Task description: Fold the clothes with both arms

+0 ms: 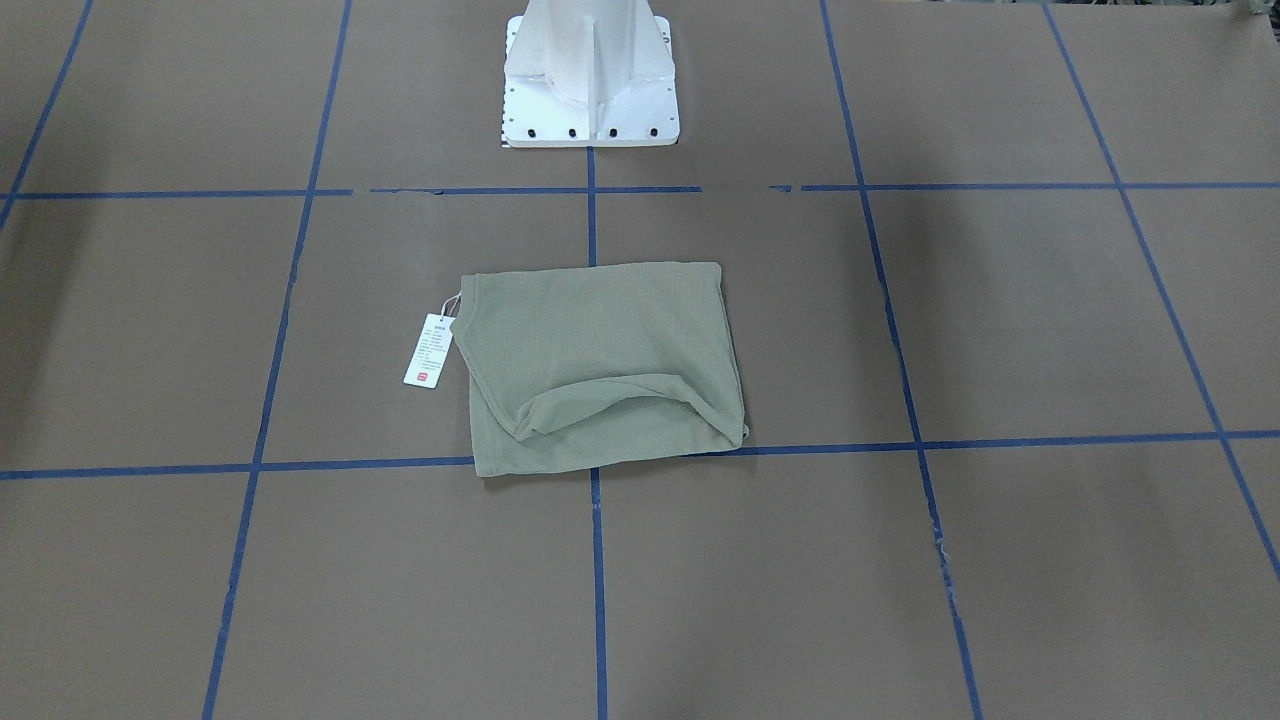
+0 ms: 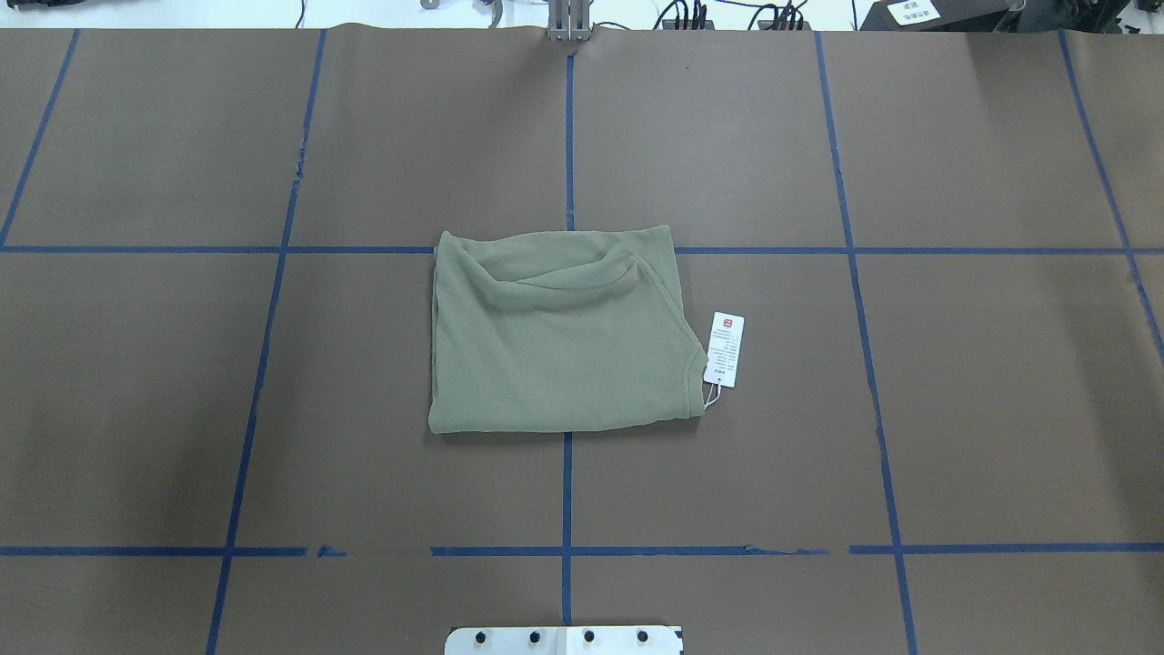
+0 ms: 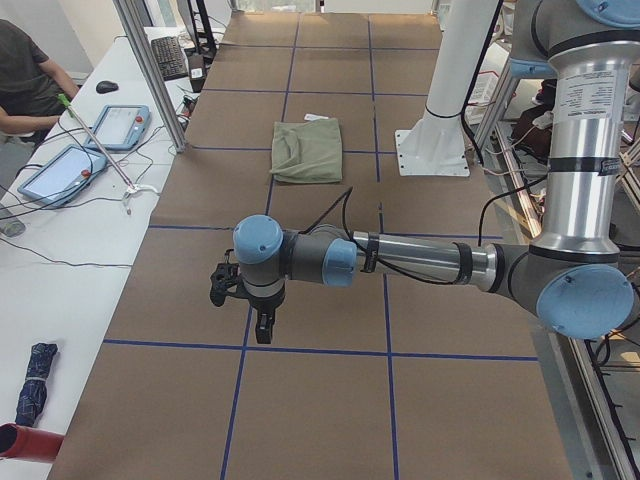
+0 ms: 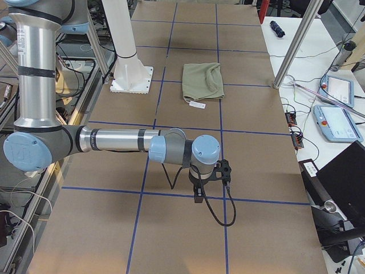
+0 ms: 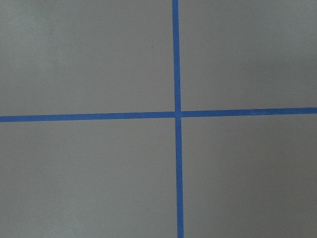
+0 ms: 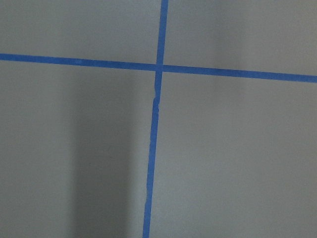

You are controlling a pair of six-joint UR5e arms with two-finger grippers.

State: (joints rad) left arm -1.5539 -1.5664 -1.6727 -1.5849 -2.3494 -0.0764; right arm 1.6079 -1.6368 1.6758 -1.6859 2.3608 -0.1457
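Silver-grey jointed arms [image 3: 420, 258] with light blue joint caps [image 3: 262, 240].

Print on hang tag [image 2: 726, 349] unreadable; pedestal [image 1: 592, 75] top cropped; left gripper [image 3: 263, 336], right gripper [image 4: 198, 197] jaws indiscernible.

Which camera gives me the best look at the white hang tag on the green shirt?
The exterior front-facing view: the hang tag lies flat beside the shirt, large and unobstructed. Overhead exterior nearly matches; exterior right shows it tiny, exterior left hardly; wrist cameras show only table.
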